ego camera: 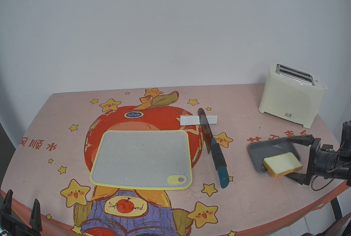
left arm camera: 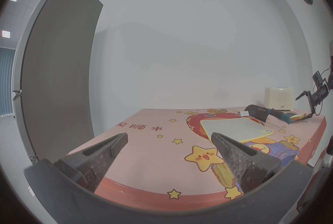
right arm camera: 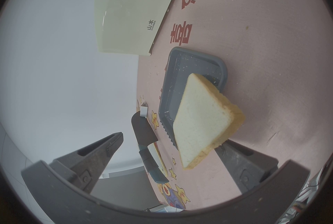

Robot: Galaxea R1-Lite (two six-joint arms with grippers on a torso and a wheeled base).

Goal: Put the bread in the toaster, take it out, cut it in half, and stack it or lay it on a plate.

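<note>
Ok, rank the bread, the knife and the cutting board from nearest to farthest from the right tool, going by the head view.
1. The bread, between the fingers of the right tool, far right.
2. The knife, left of it, toward the middle.
3. The cutting board, farther left, beyond the knife.

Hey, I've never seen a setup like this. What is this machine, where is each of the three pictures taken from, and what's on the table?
This is a two-armed robot. The wide picture comes from a camera on its head, looking down at the table; the other two come from cameras on its wrists. On the table: a cutting board, a knife, a toaster and a grey tray with a bread slice lying tilted over its rim. The right gripper is open, one finger either side of the slice. The left gripper is open at the table's near edge. Neither holds anything.
</note>
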